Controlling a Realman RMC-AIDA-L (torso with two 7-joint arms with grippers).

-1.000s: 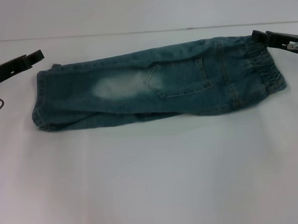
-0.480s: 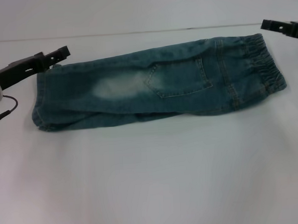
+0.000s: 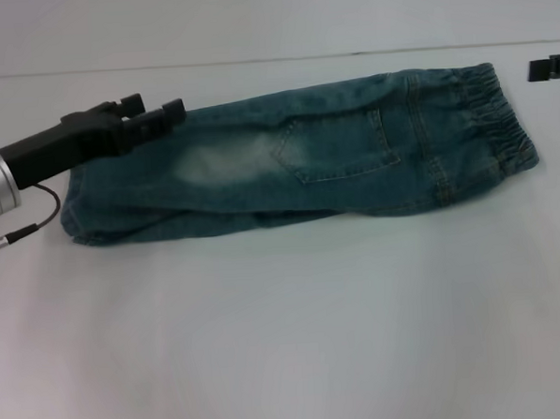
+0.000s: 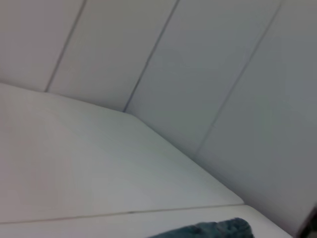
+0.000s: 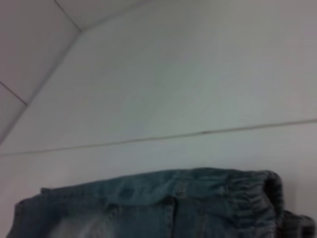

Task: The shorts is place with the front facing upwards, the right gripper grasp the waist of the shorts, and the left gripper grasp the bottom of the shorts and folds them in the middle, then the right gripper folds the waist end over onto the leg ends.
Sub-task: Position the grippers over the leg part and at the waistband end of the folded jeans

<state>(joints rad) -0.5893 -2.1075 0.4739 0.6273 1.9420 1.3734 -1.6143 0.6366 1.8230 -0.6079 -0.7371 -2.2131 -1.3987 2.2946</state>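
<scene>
Shorts (image 3: 305, 156): folded lengthwise on the white table (image 3: 286, 331), waist (image 3: 496, 114) right, leg ends (image 3: 78, 206) left.
Left gripper (image 3: 158, 117): over the leg end's far edge; finger spread unclear.
Right gripper (image 3: 550, 69): far right, apart from the waist; finger spread unclear.

My work lies on a plain white table (image 3: 287, 340) whose far edge meets a pale wall (image 3: 251, 19). From my left wrist, that wall shows as wide flat panels (image 4: 208, 64) split by thin dark seams.
</scene>
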